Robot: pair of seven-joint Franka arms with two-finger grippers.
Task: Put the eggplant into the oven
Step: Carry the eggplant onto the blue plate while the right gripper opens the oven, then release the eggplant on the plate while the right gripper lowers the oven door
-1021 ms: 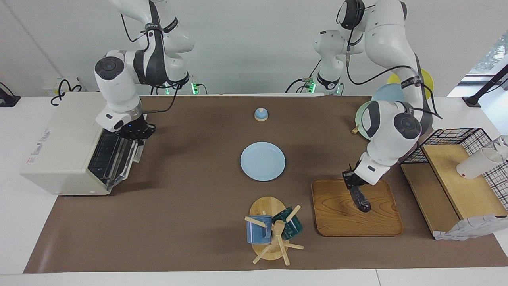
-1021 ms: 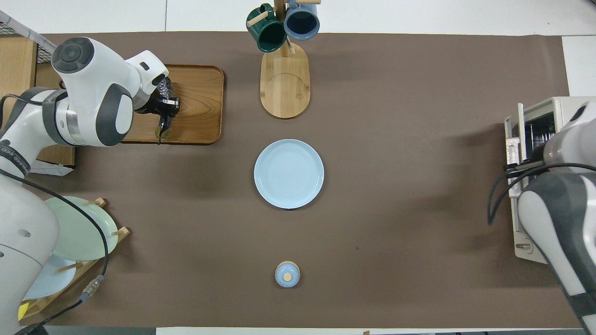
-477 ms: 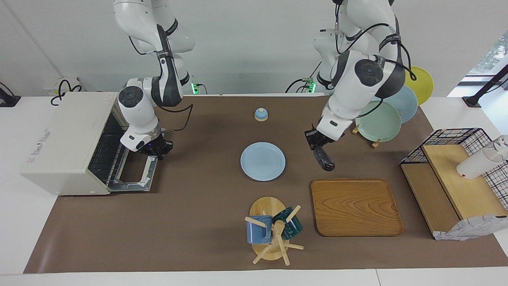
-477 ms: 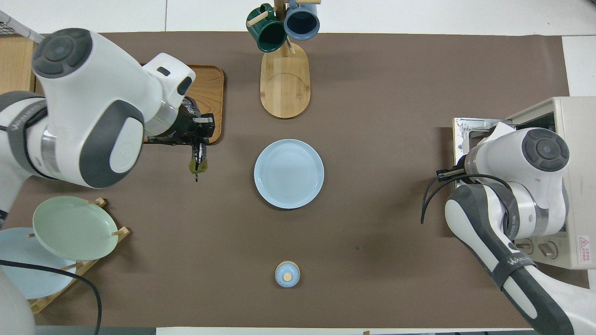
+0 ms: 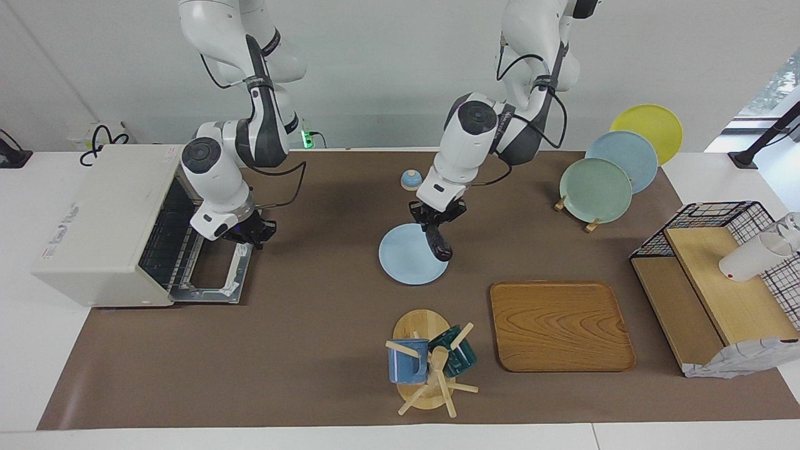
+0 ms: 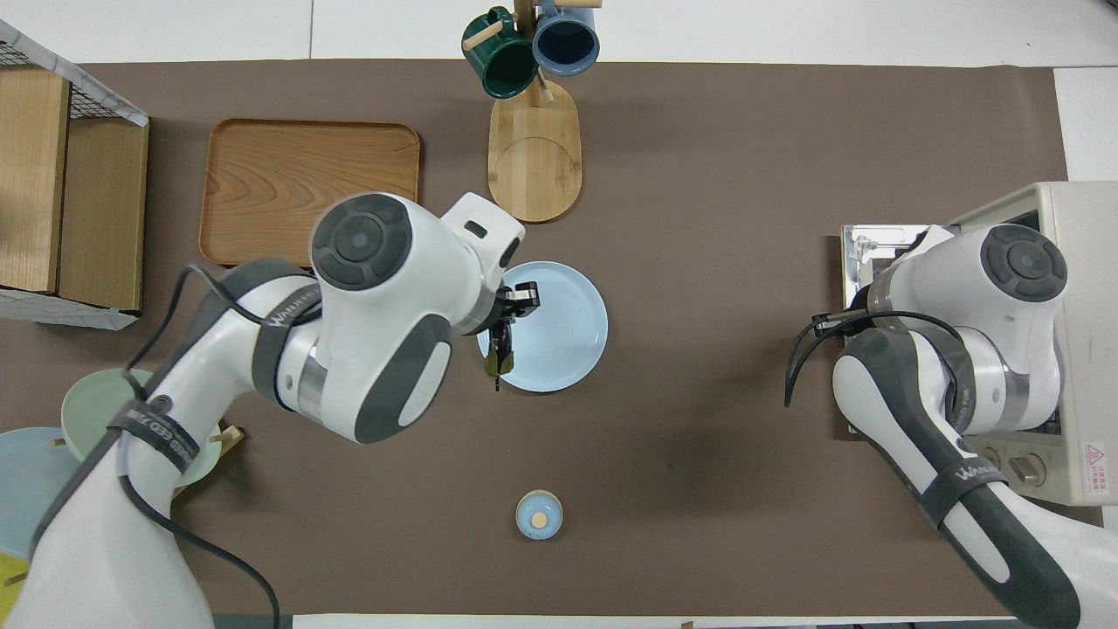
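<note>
While the left gripper [image 5: 435, 220] hangs over the round pale blue plate [image 5: 406, 262], its fingers squeeze the long dark purple eggplant [image 5: 437, 242]. By the boxy cream oven [image 5: 94, 225], whose door lies open, the right gripper [image 5: 247, 234] is closed on nothing. "WANHE" shows on both arms.

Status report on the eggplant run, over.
Left gripper shut on eggplant, up over the light blue plate. Right gripper shut at the open oven door, holding nothing. Nothing stands between plate and oven.
</note>
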